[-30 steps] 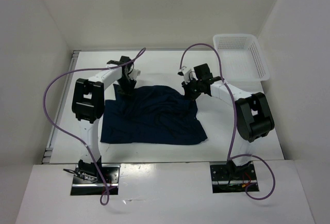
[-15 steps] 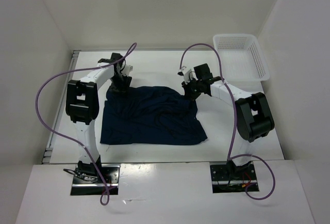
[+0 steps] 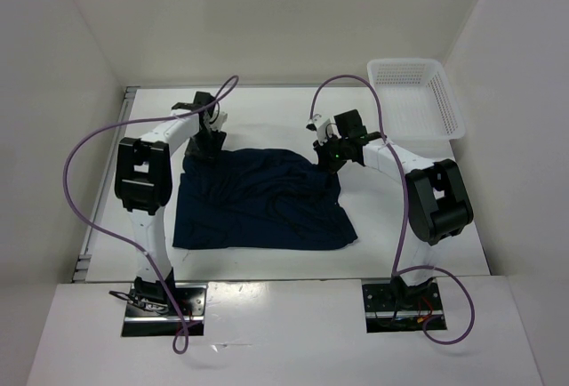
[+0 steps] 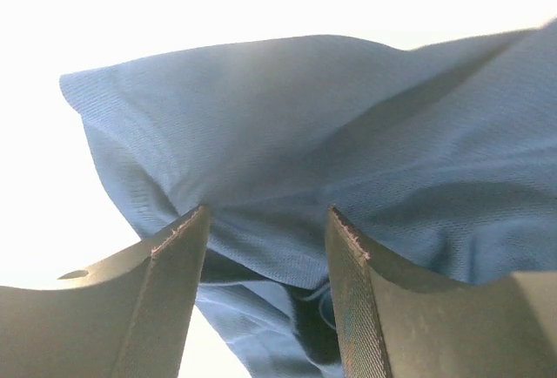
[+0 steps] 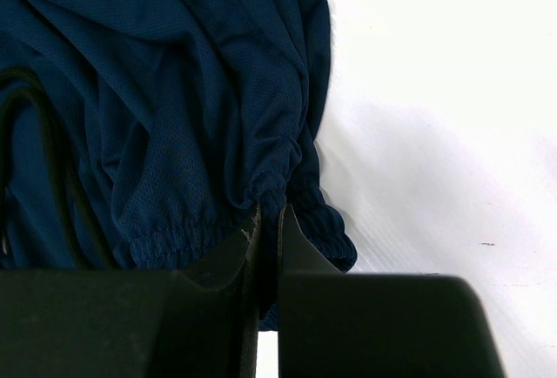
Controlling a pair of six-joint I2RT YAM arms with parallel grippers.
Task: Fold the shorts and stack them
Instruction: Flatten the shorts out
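Note:
The dark navy shorts (image 3: 262,199) lie spread flat on the white table (image 3: 267,110), rumpled along the far edge. My left gripper (image 3: 206,137) is at their far left corner. In the left wrist view (image 4: 267,212) its jaws stand wide apart, with the blue fabric (image 4: 305,134) bunched just beyond and between the tips, not pinched. My right gripper (image 3: 327,156) is at the far right corner. In the right wrist view (image 5: 270,212) it is shut on the gathered elastic waistband of the shorts (image 5: 174,91).
A white mesh basket (image 3: 416,97) stands at the far right corner of the table, apart from the shorts. White walls enclose the table on three sides. Purple cables loop above both arms.
My left gripper has moved a little back and to the left, and the shorts' far left corner now lies spread further left. The right arm has not moved.

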